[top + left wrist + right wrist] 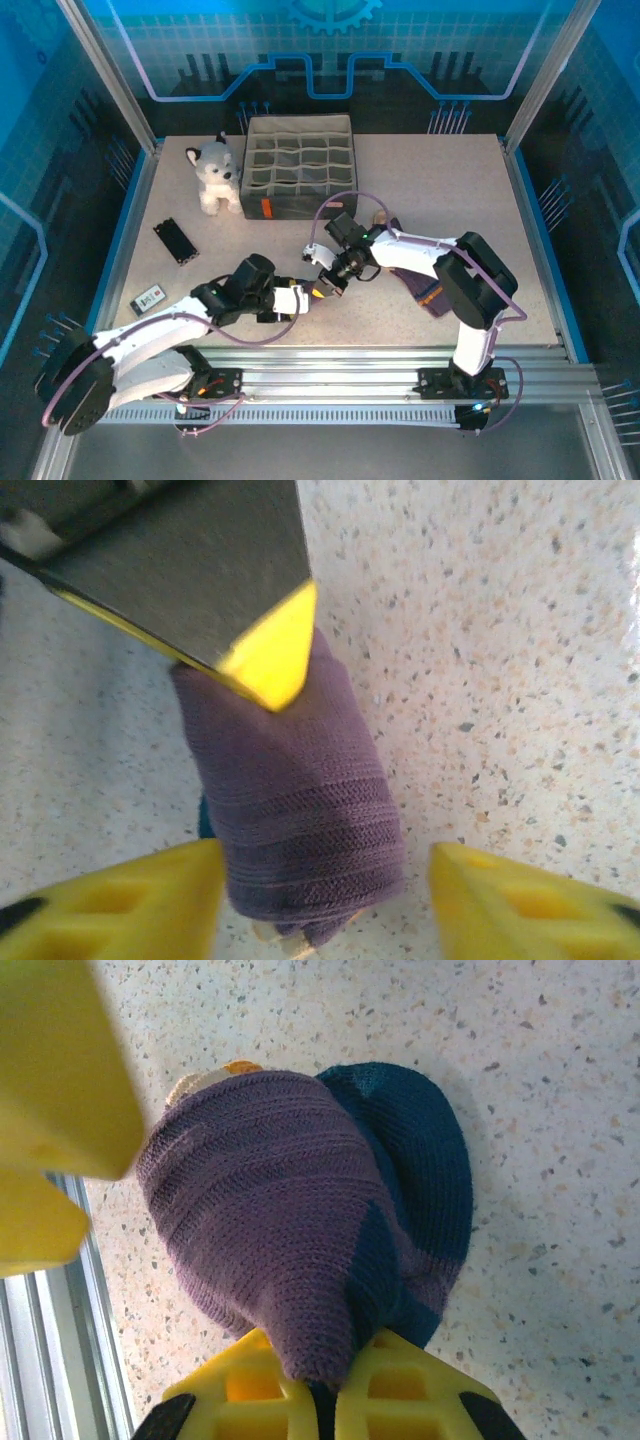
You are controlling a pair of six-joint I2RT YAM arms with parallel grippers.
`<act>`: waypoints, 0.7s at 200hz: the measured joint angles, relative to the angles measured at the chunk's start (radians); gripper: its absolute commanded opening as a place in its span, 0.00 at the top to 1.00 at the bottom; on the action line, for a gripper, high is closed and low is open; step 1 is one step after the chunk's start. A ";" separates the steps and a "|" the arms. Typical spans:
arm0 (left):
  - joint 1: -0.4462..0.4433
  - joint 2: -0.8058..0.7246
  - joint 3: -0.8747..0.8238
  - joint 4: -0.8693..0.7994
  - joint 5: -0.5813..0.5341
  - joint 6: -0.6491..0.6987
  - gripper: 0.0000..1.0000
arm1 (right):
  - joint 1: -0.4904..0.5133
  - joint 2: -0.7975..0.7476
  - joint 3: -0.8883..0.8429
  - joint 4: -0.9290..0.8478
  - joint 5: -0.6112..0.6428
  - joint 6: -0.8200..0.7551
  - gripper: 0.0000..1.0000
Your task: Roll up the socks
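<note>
The socks lie as one purple knit roll on the speckled table. In the left wrist view the roll sits between my left gripper's yellow fingers, which stand open; the left finger is at the roll's side and the right one is clear of it. My right gripper is shut on a pinched fold of the socks, where purple and navy knit meet, with tan and orange peeking at the far end. In the top view the left gripper and the right gripper meet at the table's middle front, hiding the roll.
A grey divided organiser box stands at the back, with a plush husky to its left. A black flat object and a small white device lie at the left. More purple fabric shows beside the right arm.
</note>
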 measured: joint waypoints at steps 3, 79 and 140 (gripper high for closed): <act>-0.006 0.014 0.002 0.002 -0.008 -0.008 0.00 | -0.001 0.001 0.002 -0.004 -0.002 0.002 1.00; -0.088 0.119 0.038 0.074 -0.146 -0.139 0.01 | -0.023 0.004 0.027 -0.074 -0.016 0.003 1.00; -0.090 -0.035 -0.046 0.241 -0.167 -0.225 0.00 | -0.026 0.011 0.042 -0.099 -0.010 0.002 1.00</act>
